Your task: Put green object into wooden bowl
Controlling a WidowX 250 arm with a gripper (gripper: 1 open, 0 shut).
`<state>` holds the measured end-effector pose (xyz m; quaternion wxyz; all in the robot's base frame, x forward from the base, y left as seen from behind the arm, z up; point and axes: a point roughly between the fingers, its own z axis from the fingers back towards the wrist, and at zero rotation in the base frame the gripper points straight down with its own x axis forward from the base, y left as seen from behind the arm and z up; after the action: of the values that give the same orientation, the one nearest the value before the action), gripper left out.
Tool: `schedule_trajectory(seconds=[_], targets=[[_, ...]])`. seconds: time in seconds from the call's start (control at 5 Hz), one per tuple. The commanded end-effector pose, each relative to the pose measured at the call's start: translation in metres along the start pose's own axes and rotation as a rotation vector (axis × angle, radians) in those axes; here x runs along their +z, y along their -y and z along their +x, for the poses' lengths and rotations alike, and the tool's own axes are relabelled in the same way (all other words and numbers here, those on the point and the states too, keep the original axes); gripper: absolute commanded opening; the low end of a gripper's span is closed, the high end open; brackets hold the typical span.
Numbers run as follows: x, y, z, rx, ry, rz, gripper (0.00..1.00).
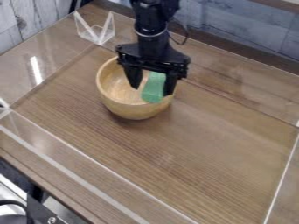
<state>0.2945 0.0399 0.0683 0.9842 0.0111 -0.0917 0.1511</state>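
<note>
The wooden bowl is round and light tan, and stands on the table at centre left. The green object, a flat bright green block, hangs on edge just above the right half of the bowl's hollow. My gripper comes straight down from above. Its dark fingers stand on either side of the block and hold it. The block's lower end sits level with the bowl's rim, inside the rim line.
A clear acrylic wall runs around the wooden table top. A small clear stand sits at the back left. The arm's black column rises behind the bowl.
</note>
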Motion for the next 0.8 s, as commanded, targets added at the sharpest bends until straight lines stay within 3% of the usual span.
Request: schedule_trajectory(seconds=[0.0, 0.4, 0.6], targets=[[0.006, 0.009, 0.0, 0.003, 0.026, -0.006, 1.0], [-0.003, 0.027, -0.006, 0.028, 0.019, -0.002, 1.0], [0.006, 0.03, 0.0, -0.022, 0.017, -0.015, 1.0]])
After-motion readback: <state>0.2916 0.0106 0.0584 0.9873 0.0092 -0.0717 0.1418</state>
